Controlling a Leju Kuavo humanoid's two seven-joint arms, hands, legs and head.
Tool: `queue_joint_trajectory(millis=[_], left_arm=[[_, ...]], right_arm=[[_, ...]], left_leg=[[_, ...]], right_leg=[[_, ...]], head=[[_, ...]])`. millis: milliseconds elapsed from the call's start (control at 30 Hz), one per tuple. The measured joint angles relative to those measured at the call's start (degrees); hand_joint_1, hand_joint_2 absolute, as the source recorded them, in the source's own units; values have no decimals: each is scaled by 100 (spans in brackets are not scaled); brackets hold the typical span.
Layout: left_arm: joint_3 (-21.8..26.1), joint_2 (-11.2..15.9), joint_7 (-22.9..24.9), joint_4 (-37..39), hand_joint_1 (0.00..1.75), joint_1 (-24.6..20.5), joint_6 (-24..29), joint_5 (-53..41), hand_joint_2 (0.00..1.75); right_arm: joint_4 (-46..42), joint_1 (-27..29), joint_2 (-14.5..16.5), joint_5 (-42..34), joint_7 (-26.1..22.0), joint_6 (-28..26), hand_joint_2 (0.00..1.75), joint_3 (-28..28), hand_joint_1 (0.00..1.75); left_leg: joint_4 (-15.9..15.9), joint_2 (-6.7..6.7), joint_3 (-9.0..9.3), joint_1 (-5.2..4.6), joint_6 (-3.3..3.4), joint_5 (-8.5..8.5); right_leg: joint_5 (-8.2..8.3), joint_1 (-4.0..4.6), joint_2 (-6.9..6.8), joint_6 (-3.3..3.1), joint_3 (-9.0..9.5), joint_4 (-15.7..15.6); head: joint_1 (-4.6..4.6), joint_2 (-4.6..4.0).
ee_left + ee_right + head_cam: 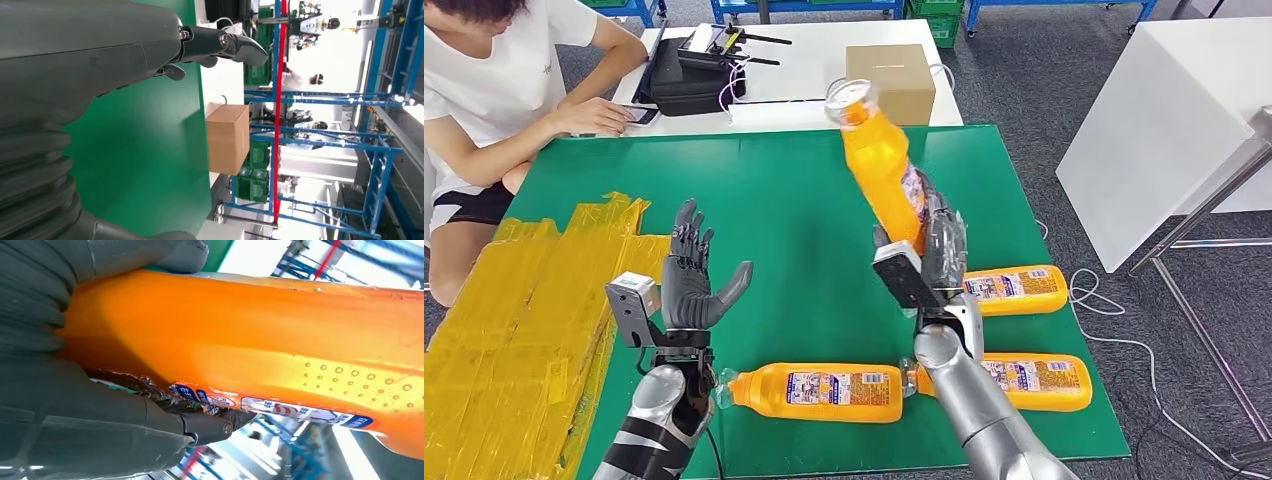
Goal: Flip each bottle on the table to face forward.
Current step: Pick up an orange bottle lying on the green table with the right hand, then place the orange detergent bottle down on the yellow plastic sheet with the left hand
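Right hand (939, 255) lifted above the green table (794, 200), fingers clamped on an orange bottle (882, 160) tilting up beyond them. Left hand (692, 275) raised, fingers apart, empty. Three bottles (819, 390) lie below the hands.

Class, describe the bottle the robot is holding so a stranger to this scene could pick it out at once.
Start at the green table. Three orange bottles lie flat along its near and right edge. The held bottle is gripped by the right hand above the mat, neck up and tilted away, the one bottle off the surface.
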Motion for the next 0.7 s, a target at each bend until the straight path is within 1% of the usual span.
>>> queue_joint_trajectory(millis=[67,133,267,333,433,567,700], left_arm=[[2,16,29,0,0,-2,-55,16,175],[2,37,105,1,0,-14,-166,19,175],[-94,166,429,44,0,-160,-673,-92,175],[-159,234,511,90,0,-272,-865,-113,175],[-239,313,584,149,0,-402,-1049,-142,175],[-432,433,736,215,0,-615,-1514,-180,175],[-580,486,821,223,0,-786,-1717,-172,175]], right_arm=[[-191,111,5,-221,-76,131,175,-153,175],[-310,193,9,-486,-141,393,175,-266,175],[-378,296,15,-1255,-276,1546,175,-393,175],[-376,330,21,-1410,-319,1892,175,-400,175],[-367,346,29,-1458,-375,2136,175,-398,175],[-298,344,43,-1353,-443,2524,175,-292,175],[-151,340,91,-1179,-476,2613,175,-87,175]], left_leg=[[0,1,1,0,0,0],[0,2,1,0,0,0],[0,1,2,1,0,0],[0,2,2,1,0,0],[0,1,2,1,0,1],[0,2,0,2,0,1],[0,2,-1,2,0,1]], right_leg=[[0,1,0,0,0,0],[0,2,0,0,-1,0],[0,4,0,0,-1,1],[0,4,0,0,-1,1],[0,5,0,0,-1,1],[0,4,0,0,-1,2],[0,3,0,0,-1,2]], head=[[0,0],[1,0],[-1,0],[-1,0],[0,0],[1,0],[-1,0]])
